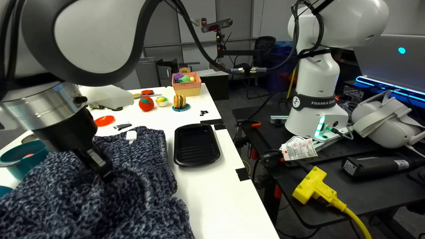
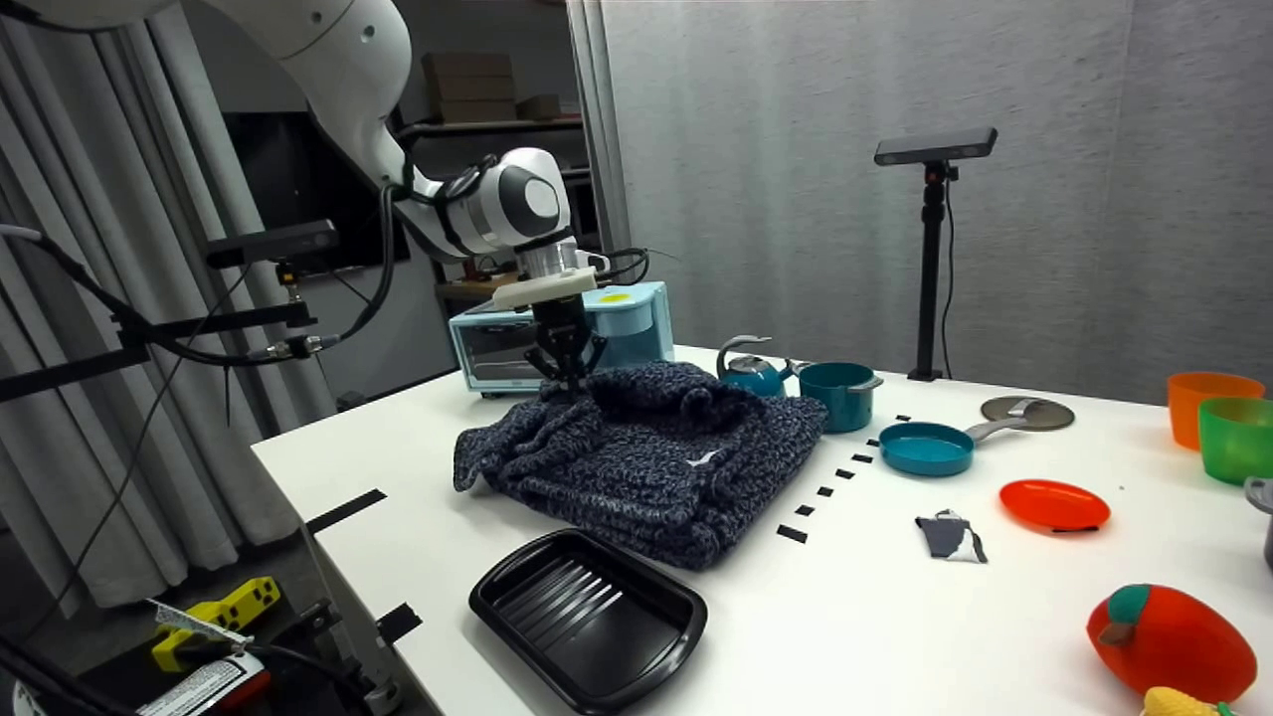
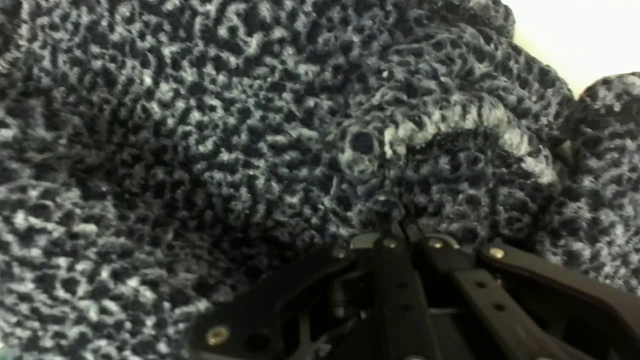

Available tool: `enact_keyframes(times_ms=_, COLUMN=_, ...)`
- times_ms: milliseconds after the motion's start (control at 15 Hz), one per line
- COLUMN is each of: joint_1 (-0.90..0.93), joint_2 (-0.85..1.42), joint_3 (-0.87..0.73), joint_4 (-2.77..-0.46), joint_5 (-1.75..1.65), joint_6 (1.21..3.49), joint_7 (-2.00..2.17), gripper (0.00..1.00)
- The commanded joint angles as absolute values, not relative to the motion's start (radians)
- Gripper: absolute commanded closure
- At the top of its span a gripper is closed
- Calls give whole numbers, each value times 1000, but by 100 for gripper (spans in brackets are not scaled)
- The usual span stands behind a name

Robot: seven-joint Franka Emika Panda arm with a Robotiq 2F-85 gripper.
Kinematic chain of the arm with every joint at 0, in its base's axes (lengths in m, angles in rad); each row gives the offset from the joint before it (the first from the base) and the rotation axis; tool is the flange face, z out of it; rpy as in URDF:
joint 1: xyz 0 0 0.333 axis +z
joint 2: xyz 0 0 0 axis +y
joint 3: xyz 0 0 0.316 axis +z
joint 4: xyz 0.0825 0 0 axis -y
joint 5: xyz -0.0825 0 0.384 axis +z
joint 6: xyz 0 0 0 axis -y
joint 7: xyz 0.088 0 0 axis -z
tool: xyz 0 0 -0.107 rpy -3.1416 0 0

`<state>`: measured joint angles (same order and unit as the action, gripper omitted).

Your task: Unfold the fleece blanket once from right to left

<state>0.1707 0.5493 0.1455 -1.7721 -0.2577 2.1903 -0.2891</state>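
Note:
The fleece blanket is dark navy-and-grey speckled cloth and lies rumpled and folded on the white table in both exterior views (image 1: 139,199) (image 2: 636,462). It fills most of the wrist view (image 3: 225,125). My gripper points down at the far side of the blanket in an exterior view (image 2: 572,383), and it also shows from close by in an exterior view (image 1: 107,176). In the wrist view the gripper's fingers (image 3: 400,227) are drawn together on a pinch of the fleece. The very fingertips are partly hidden in the pile.
A black tray (image 2: 589,622) stands close to the blanket's near edge. A teal pot (image 2: 837,395), a teal kettle (image 2: 753,374) and a light-blue toaster oven (image 2: 627,328) stand behind it. A teal pan (image 2: 925,447) and red plate (image 2: 1054,504) lie to one side.

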Motion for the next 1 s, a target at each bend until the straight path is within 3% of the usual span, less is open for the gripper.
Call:
enact_keyframes(times_ms=0, joint_1=173, joint_2=550, joint_3=203, joint_4=-1758, joint_5=-195, joint_6=2181, joint_7=-345, gripper=99)
enact_keyframes(times_ms=933, joint_1=282, joint_2=598, joint_3=301, joint_4=-1748, joint_5=-200, joint_6=2114, joint_7=-417, gripper=99)
